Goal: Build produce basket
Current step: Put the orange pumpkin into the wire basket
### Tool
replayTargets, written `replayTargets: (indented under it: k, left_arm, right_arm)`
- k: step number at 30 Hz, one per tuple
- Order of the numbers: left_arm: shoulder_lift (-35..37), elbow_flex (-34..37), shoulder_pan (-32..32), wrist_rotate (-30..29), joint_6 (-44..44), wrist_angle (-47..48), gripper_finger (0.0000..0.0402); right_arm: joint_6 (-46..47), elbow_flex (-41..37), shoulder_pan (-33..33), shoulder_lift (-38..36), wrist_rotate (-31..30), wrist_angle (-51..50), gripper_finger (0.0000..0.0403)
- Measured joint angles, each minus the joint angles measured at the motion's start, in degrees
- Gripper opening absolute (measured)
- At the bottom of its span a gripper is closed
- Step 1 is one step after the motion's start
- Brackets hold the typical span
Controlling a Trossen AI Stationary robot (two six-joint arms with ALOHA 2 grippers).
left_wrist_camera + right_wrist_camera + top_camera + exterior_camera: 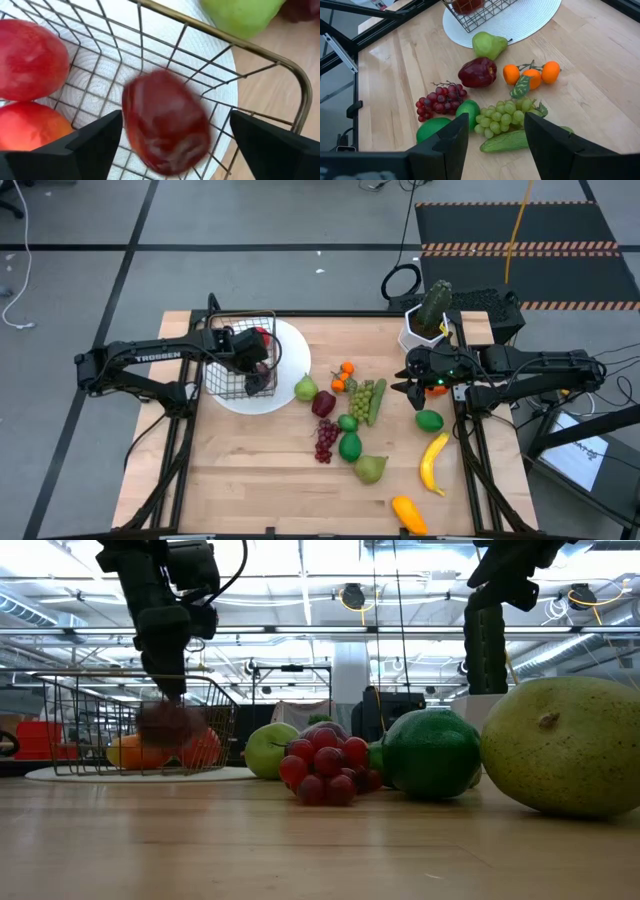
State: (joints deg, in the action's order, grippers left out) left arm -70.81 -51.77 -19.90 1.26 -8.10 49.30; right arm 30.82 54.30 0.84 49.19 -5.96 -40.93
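The basket (pixel 243 356) is seen at the upper left of the high view, set on a white plate (pixel 290 375). The left gripper (pixel 256 364) is placed over it with fingers spread wide; a dark red fruit (pixel 165 122), blurred, is seen between and just beyond the fingers (pixel 95 145), gripped by neither, with two red fruits (pixel 31 60) lying in the basket beside it. The right gripper (pixel 428 387) is held at centre right, partly open and empty, above the loose produce (pixel 350 415).
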Motion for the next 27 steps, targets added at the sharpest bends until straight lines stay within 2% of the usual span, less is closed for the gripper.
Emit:
replayTargets:
  k: [7,17,27]
  left_arm:
    - [0.00,0.00,0.00,1.16,-5.30,0.09,0.0389]
    - [0.00,-2.93,1.38,1.71,-19.82,-0.46,0.0390]
    - [0.00,-5.88,4.55,1.70,-25.96,-12.10,0.0390]
  right_arm:
    - [0.11,0.00,0.00,0.00,0.00,0.00,0.0185]
    - [2.04,0.00,0.00,0.00,0.01,-0.02,0.0185]
    - [3.20,0.00,0.00,0.00,0.01,-0.17,0.0185]
